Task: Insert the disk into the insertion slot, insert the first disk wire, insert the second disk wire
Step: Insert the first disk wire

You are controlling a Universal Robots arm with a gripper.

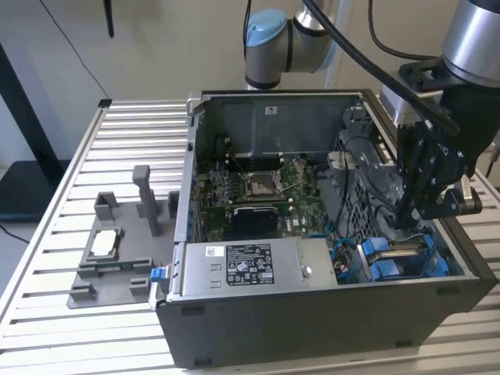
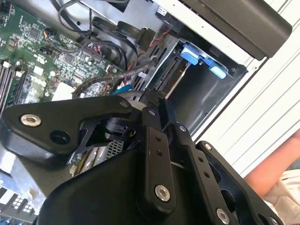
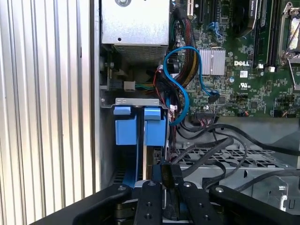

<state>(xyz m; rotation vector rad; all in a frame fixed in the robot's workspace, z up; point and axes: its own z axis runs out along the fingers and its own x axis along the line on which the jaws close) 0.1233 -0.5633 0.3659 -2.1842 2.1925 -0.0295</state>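
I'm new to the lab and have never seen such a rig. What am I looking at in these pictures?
It is a robot arm with a black claw hanging in an open computer case on a slatted metal table. One camera watches from off the arm; two ride near its wrist, looking past the claw at the green circuit board, loose cables and the blue-clipped insertion slot. A grey holder lies beside the case. Whether the claw holds anything is unclear.

The exterior view overlooks the computer case point(image 1: 312, 320); both wrist views closely face the insertion slot point(image 2: 206, 93) point(image 3: 107, 150).
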